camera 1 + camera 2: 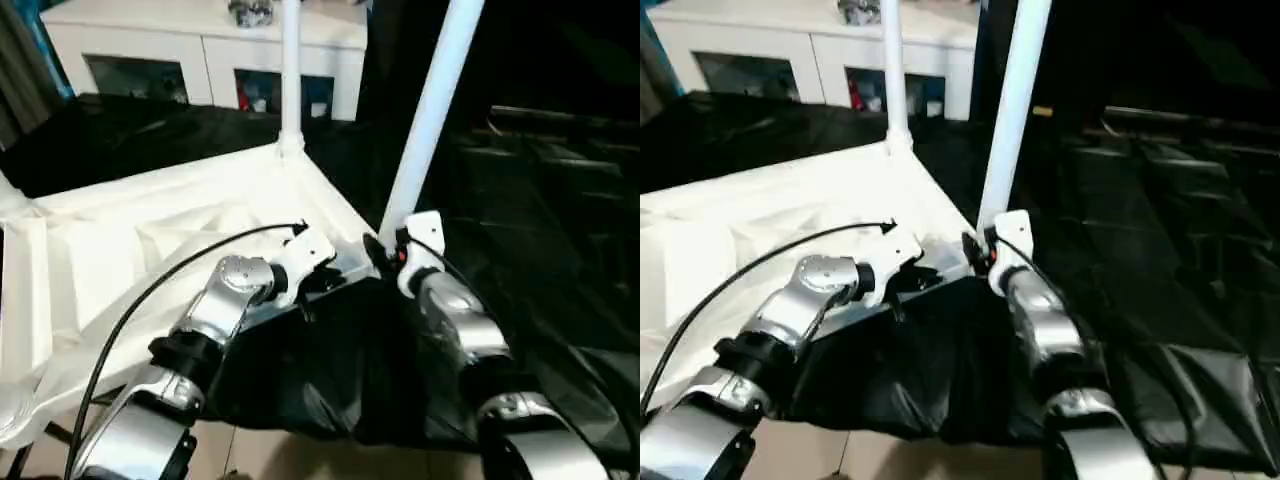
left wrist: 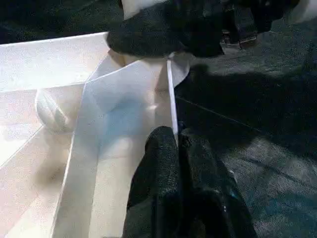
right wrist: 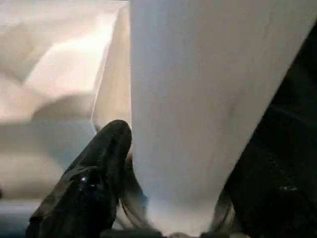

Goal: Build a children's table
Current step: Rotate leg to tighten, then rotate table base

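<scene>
From the head views, the top (image 1: pixel 120 250) lies underside up on black sheeting with legs upright in its far corners, while the right gripper (image 1: pixel 385 250) grasps another leg (image 1: pixel 430 110) leaning at the near corner, not yet seated, I'd judge. At the left wrist, the left gripper (image 2: pixel 176 148) is clenched on the top's rim. At the right wrist, one finger (image 3: pixel 106 148) hugs that leg; at most one more leg seems left.

The table top (image 1: pixel 150 240) looks like smooth white plastic with a soft sheen, its ribbed underside facing up. The tube leg (image 3: pixel 198 99) between the right gripper's (image 3: pixel 171 198) fingers is the same smooth, faintly glossy white plastic, as is the second leg (image 1: pixel 291 70) beyond. The fingers (image 2: pixel 163 173) of the left gripper (image 2: pixel 173 144) look matt black and slightly grainy. The forearms (image 1: pixel 455 320) are brushed silvery metal. A dark, wrinkled cloth (image 1: pixel 540 220) with a dull shine lies beneath.
</scene>
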Controlling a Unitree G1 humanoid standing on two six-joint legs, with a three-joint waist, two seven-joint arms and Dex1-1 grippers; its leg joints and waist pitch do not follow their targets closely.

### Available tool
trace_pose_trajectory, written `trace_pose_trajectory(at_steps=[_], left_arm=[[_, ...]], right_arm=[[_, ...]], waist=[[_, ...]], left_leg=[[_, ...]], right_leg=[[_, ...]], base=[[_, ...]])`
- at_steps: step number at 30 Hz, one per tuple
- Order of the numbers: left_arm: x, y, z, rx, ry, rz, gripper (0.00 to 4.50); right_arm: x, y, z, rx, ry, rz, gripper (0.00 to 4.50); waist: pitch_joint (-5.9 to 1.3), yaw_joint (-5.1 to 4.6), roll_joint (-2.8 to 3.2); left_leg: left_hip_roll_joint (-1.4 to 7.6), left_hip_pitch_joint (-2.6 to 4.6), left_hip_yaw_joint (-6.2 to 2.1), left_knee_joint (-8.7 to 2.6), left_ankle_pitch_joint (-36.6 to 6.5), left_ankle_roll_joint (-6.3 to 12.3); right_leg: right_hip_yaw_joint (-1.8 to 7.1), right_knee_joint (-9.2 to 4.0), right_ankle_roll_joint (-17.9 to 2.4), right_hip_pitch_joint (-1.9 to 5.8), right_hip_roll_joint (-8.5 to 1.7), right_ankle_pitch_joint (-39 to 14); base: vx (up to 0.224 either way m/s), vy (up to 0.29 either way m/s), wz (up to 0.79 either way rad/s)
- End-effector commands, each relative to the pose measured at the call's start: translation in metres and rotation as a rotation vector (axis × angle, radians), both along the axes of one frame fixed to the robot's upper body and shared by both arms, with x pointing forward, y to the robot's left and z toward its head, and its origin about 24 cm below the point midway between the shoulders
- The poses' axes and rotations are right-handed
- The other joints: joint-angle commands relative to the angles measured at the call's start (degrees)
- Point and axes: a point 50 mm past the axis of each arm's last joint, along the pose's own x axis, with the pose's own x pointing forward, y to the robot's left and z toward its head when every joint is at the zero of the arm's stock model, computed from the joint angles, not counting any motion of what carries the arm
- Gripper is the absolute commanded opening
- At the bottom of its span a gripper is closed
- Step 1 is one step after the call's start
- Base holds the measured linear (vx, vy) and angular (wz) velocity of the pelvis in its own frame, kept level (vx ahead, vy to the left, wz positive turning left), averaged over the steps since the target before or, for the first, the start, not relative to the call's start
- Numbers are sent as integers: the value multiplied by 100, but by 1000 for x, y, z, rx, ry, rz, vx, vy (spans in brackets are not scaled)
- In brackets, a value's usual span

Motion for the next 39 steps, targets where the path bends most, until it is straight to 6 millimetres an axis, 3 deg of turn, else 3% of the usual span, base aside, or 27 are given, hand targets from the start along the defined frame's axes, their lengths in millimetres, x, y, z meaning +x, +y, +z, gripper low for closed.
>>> trace_pose_trajectory(at_steps=[1, 4, 7, 8, 10, 11, 17, 19, 20, 21, 23, 27, 28, 30, 33, 34, 39], left_arm=[[0, -5, 7, -18, -41, -49, 0], [0, 0, 7, -34, -21, -38, 0], [0, 9, 15, -98, -16, -12, 58], [-1, 11, 16, -106, -16, -13, 64], [-3, 17, 21, -122, -20, -20, 67], [-7, 25, 29, -142, -15, -37, 77], [-29, 47, 40, -117, 89, -102, 114], [-45, 60, 43, -75, 169, -139, 123], [-51, 64, 44, -59, 191, -150, 136], [-58, 69, 45, -38, 216, -163, 148], [-68, 78, 47, -16, 253, -159, 158], [-77, 91, 46, 30, 267, -88, 190], [-79, 94, 45, 42, 272, -73, 190], [-83, 101, 42, 86, 285, -29, 206], [-85, 109, 37, 142, 279, 29, 226], [-86, 111, 35, 156, 274, 52, 231], [-79, 120, 30, 222, 171, 187, 270]], right_arm=[[-6, -17, 9, -13, -47, 56, 304], [-14, -29, 19, 10, -75, 118, 304], [-33, -40, 30, 25, -95, 255, 311], [-36, -42, 32, 24, -97, 266, 311], [-44, -48, 37, 21, -98, 300, 311], [-53, -53, 43, 32, -89, 355, 311], [-65, -43, 47, 41, -48, 478, 311], [-59, -29, 44, 60, -47, 495, 311], [-56, -23, 43, 66, -47, 496, 311], [-51, -15, 42, 75, -48, 501, 311], [-40, 2, 36, 88, -30, 483, 311], [-18, 29, 26, 63, 5, 382, 311], [-13, 34, 25, 60, 10, 351, 311], [1, 44, 21, 91, 44, 218, 311], [12, 46, 20, 117, 60, 87, 311], [15, 46, 19, 120, 65, 53, 311], [28, 30, 19, 118, 70, -133, 311]], waist=[[-345, 17, -44], [-324, 86, -68], [-288, 127, -121], [-291, 124, -107], [-292, 109, -176], [-273, 103, -182], [-244, 63, -137], [-231, 61, -125], [-257, 63, -103], [-236, -2, -111], [-220, -34, -86], [-240, -18, -53], [-233, -24, -44], [-244, 0, -29], [-266, 22, -9], [-270, -5, -14], [-276, 66, 0]], left_leg=[[223, -34, -42, -299, -454, 407], [215, -50, -32, -289, -414, 598], [233, -52, -41, -303, -720, 585], [243, -49, -44, -312, -747, 575], [266, -44, -47, -323, -739, 525], [285, -46, -58, -335, -728, 506], [267, -18, -37, -326, -729, 487], [266, -15, -35, -335, -767, 377], [291, -12, -74, -351, -778, 299], [264, -42, -63, -370, -847, 252], [247, -9, -54, -370, -908, 186], [247, 41, -45, -362, -852, 0], [236, 10, -59, -381, -772, -44], [235, 31, -47, -371, -664, -83], [212, 39, -40, -359, -635, -150], [209, 5, -51, -366, -626, -189], [209, 41, -31, -348, -763, -231]], right_leg=[[331, -326, -1140, 331, -493, 112], [326, -332, -1116, 347, -492, 218], [316, -405, -950, 337, -526, -607], [319, -412, -932, 327, -529, -700], [308, -411, -932, 295, -512, -799], [312, -392, -975, 305, -511, -682], [318, -379, -1153, 251, -493, -623], [320, -387, -1166, 242, -494, -784], [313, -327, -1225, 265, -538, -773], [304, -359, -1180, 250, -494, -975], [318, -391, -1197, 229, -481, -1097], [321, -333, -1287, 203, -479, -807], [324, -310, -1286, 228, -465, -703], [334, -281, -1283, 218, -460, -421], [328, -260, -1219, 243, -444, -234], [329, -237, -1220, 265, -446, -153], [330, -235, -1130, 236, -437, -103]], base=[[0, 0, 0], [0, 0, 0], [0, 0, 0], [0, 0, 0], [0, 0, 0], [0, 0, 0], [0, 0, 0], [0, 0, 0], [0, 0, 0], [0, 0, 0], [0, 0, 0], [0, 0, 0], [0, 0, 0], [0, 0, 0], [0, 0, 0], [0, 0, 0], [0, 0, 0]])
